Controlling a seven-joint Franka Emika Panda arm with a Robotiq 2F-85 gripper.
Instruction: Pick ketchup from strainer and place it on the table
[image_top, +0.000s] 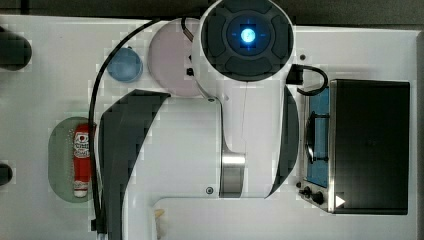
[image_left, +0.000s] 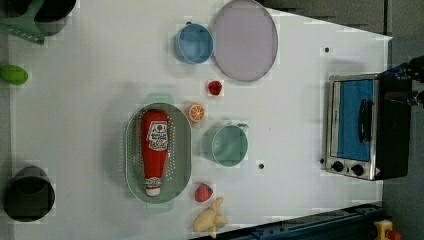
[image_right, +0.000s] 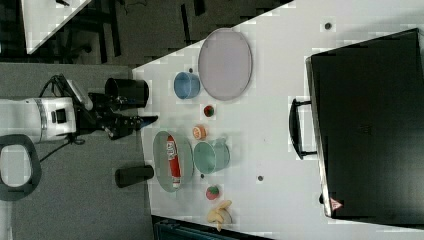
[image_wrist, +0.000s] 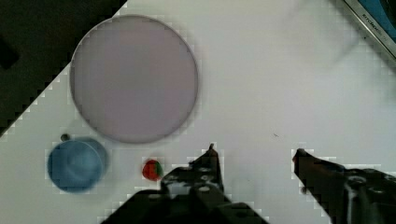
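Overhead, in the top view, the ketchup (image_top: 82, 160) lies in the strainer (image_top: 62, 160) at nine o'clock. From the left view, a teal cup (image_left: 229, 145) sits at the strainer's three o'clock. At the wrist, the gripper (image_wrist: 254, 154) hangs open, empty, above the table (image_wrist: 280, 84).

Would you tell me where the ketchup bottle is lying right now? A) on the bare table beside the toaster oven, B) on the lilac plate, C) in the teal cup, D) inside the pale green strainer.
D: in the left view the ketchup lies flat inside the strainer, lengthwise along the basket, apart from the open gripper.
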